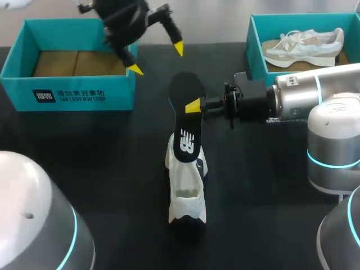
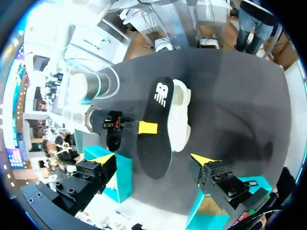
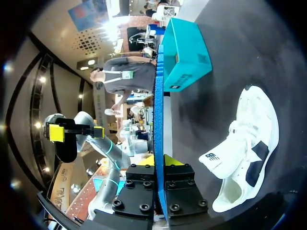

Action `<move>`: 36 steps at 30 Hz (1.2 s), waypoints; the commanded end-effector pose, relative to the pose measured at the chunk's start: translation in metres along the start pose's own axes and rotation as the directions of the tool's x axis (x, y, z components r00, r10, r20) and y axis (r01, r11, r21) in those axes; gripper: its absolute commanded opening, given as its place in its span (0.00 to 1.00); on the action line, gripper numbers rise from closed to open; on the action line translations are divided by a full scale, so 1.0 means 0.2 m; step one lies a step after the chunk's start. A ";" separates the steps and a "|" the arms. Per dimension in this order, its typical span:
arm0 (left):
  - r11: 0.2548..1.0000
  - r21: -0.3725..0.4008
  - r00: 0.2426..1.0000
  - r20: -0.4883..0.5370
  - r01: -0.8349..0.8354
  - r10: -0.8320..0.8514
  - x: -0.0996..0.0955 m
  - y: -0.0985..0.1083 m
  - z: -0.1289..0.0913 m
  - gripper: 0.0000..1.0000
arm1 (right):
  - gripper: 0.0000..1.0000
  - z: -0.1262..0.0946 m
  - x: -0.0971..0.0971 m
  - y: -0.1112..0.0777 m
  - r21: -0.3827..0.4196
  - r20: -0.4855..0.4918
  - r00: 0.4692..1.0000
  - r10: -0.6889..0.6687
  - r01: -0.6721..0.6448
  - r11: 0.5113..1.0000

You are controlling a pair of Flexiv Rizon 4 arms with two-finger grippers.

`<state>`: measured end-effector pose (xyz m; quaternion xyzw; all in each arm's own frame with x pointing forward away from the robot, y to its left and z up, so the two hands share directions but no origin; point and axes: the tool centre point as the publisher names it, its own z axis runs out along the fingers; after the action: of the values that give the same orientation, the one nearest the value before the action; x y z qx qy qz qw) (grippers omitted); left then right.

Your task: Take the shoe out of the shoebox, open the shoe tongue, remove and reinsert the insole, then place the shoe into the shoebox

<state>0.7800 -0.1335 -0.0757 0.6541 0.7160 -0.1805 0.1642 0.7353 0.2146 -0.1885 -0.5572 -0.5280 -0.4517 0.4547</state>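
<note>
A white shoe [image 1: 187, 188] lies on the dark table at the middle, also seen in the left wrist view [image 2: 181, 112] and right wrist view [image 3: 252, 139]. Its black insole [image 1: 184, 109] is out of it, held over the shoe's far end. My right gripper [image 1: 195, 106] comes in from the right and is shut on the insole's edge [image 3: 159, 120]. My left gripper [image 1: 157, 59] hangs open above the insole's far end [image 2: 156, 143], touching nothing. Whether the insole's near end touches the shoe I cannot tell.
A teal shoebox [image 1: 67, 93] with a bare cardboard floor stands at the back left. A second teal box [image 1: 256, 50] at the back right holds another white shoe [image 1: 304, 45]. My arm bases fill the front corners.
</note>
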 end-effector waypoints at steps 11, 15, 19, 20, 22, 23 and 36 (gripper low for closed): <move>1.000 -0.010 0.795 0.607 -0.017 0.020 0.10 -0.02 -0.01 1.00 | 0.00 0.01 0.00 0.00 -0.002 0.005 1.000 0.001 -0.001 1.000; 1.000 -0.010 0.795 0.607 -0.017 0.020 0.10 -0.02 -0.01 1.00 | 0.00 0.01 0.00 0.00 -0.002 0.005 1.000 0.001 -0.001 1.000; 1.000 -0.010 0.795 0.607 -0.017 0.020 0.10 -0.02 -0.01 1.00 | 0.00 0.01 0.00 0.00 -0.002 0.005 1.000 0.001 -0.001 1.000; 1.000 -0.010 0.795 0.607 -0.017 0.020 0.10 -0.02 -0.01 1.00 | 0.00 0.01 0.00 0.00 -0.002 0.005 1.000 0.001 -0.001 1.000; 1.000 -0.010 0.795 0.607 -0.017 0.020 0.10 -0.02 -0.01 1.00 | 0.00 0.01 0.00 0.00 -0.002 0.005 1.000 0.001 -0.001 1.000; 1.000 -0.028 0.791 0.612 0.000 0.018 0.12 -0.04 -0.01 1.00 | 0.00 0.01 0.00 0.00 -0.002 0.005 1.000 0.001 -0.001 1.000; 0.999 -0.044 0.647 0.762 0.007 0.029 0.38 -0.07 0.09 1.00 | 0.00 0.01 0.00 0.00 -0.002 0.005 1.000 0.001 -0.001 1.000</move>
<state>0.7599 -0.0836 -0.1167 0.5611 0.6316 -0.3612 0.3946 0.7353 0.2146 -0.1885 -0.5571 -0.5280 -0.4517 0.4547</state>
